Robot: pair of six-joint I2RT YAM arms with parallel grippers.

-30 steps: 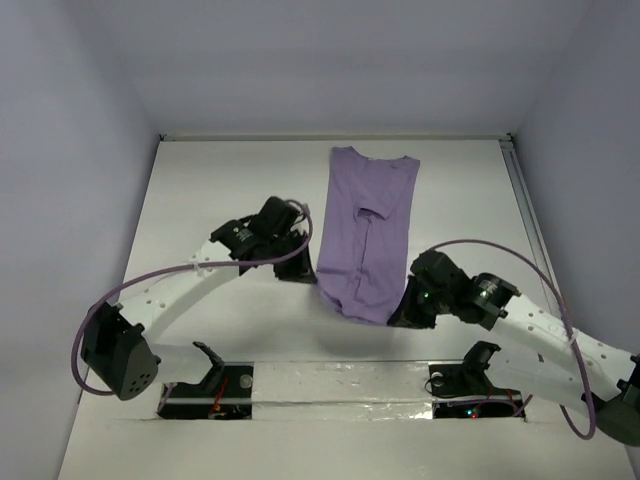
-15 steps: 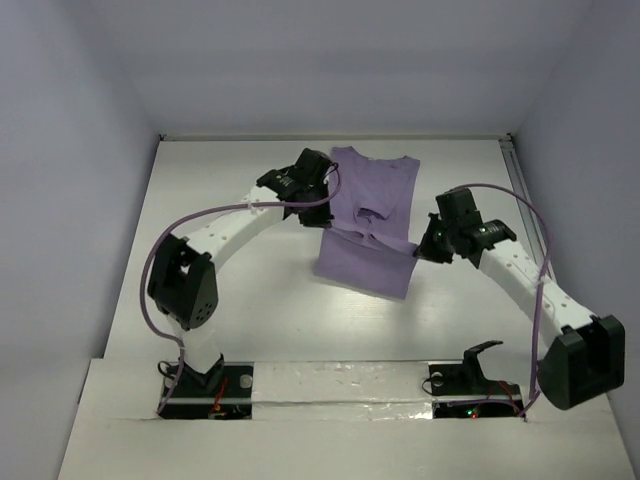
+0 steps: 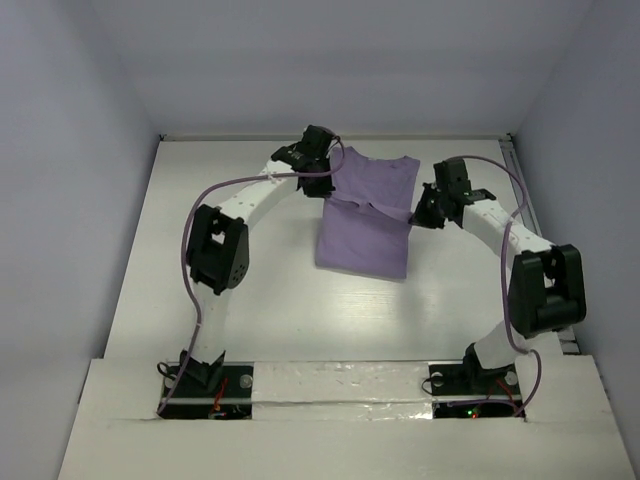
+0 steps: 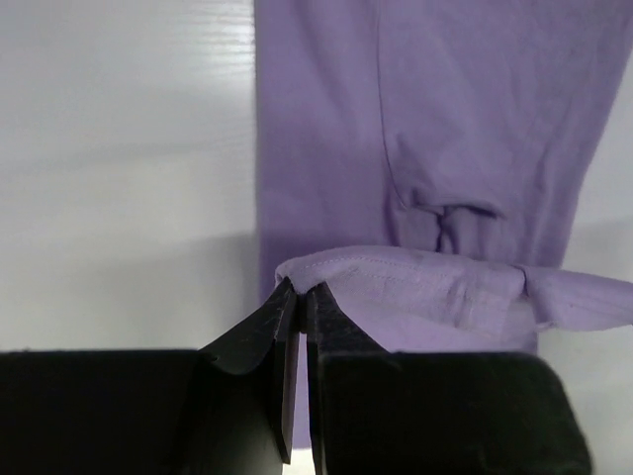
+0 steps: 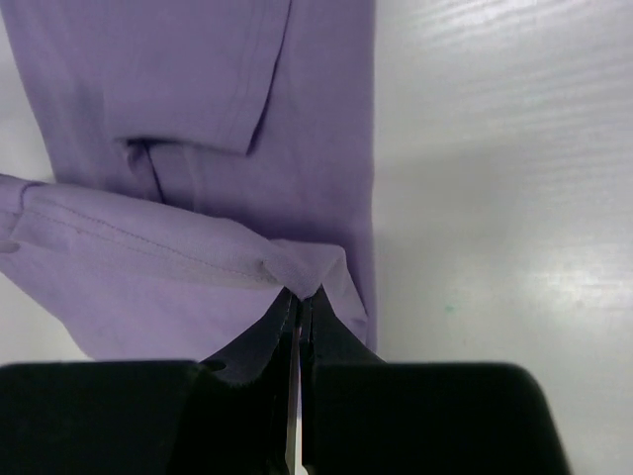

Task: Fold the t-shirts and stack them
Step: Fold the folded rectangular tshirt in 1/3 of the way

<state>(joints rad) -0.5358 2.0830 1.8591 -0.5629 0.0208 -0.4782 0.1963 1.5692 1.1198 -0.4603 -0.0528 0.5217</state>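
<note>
One lavender t-shirt (image 3: 366,215) lies on the white table, its near half lifted and carried over its far half. My left gripper (image 3: 327,188) is shut on the hem's left corner; in the left wrist view the t-shirt (image 4: 465,129) lies beyond the left gripper (image 4: 301,289), whose tips pinch a bunched hem. My right gripper (image 3: 416,214) is shut on the hem's right corner; in the right wrist view the t-shirt (image 5: 198,109) spreads beyond the right gripper (image 5: 301,295), which pinches the stitched hem corner. Both grippers hold the hem above the sleeves.
The white table (image 3: 230,300) is walled by pale panels at the back and both sides. A metal rail (image 3: 520,180) runs along the right edge. The arm bases (image 3: 210,385) stand at the near edge, with purple cables looping off both arms.
Both grippers have moved away from the bases toward the back, carrying the shirt's near hem over the body. The long shirt now reads as a shorter folded shape.
</note>
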